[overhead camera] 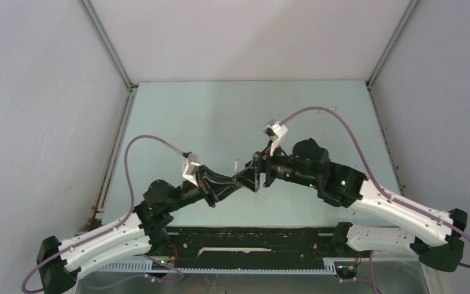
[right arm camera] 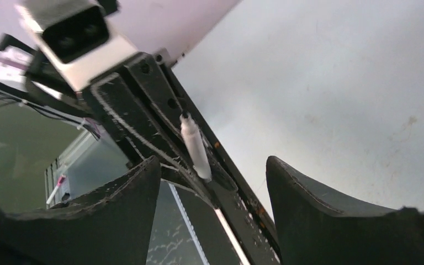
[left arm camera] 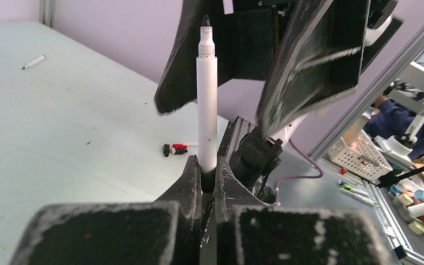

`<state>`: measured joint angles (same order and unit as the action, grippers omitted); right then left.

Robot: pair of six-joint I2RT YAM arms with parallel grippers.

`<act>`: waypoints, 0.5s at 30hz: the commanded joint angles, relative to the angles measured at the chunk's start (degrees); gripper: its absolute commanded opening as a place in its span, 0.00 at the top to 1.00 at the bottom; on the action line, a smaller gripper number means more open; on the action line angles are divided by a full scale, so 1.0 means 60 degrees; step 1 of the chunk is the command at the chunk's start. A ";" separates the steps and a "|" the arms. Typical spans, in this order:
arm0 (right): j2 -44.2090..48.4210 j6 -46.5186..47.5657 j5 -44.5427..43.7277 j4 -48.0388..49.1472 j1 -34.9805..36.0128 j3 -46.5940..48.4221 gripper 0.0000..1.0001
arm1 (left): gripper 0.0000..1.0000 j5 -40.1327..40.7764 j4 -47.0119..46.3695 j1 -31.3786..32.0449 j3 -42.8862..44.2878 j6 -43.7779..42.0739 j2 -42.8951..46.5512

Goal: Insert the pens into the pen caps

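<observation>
My left gripper (left arm camera: 208, 165) is shut on a white pen (left arm camera: 207, 105) and holds it upright, its bare grey tip (left arm camera: 205, 34) pointing up. A dark end of the pen sits between the jaws. My right gripper (right arm camera: 212, 163) is open and empty, and faces the pen (right arm camera: 195, 146) from its side. In the top view the two grippers meet at mid table, left gripper (overhead camera: 245, 180), right gripper (overhead camera: 258, 170), with the pen (overhead camera: 237, 165) between them. A small black cap (left arm camera: 167, 149) lies on the table beside a red and black piece (left arm camera: 179, 147).
Another white pen (left arm camera: 34, 62) lies far off on the pale green table (overhead camera: 220, 116). Grey walls with metal frame posts (overhead camera: 107, 46) close in the table on three sides. A black rail (overhead camera: 251, 242) runs along the near edge by the arm bases.
</observation>
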<state>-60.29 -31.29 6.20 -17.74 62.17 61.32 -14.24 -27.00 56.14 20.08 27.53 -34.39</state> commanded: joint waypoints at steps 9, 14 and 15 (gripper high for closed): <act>0.2592 0.1207 0.0420 0.5051 0.0349 -0.2554 0.45 | 1.00 -0.0492 -0.3262 0.0033 -0.0647 0.1979 0.0095; 0.2276 0.1513 0.1120 0.5765 0.0553 -0.2548 0.53 | 1.00 -0.0836 -0.3928 0.0033 -0.0734 0.2323 0.0021; 0.2194 0.1536 0.1304 0.5931 0.0590 -0.2544 0.54 | 1.00 -0.0892 -0.3967 0.0033 -0.0735 0.2337 0.0019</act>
<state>-45.89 -24.69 9.32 9.91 64.69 46.00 -16.99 -44.84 56.14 17.02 39.07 -34.13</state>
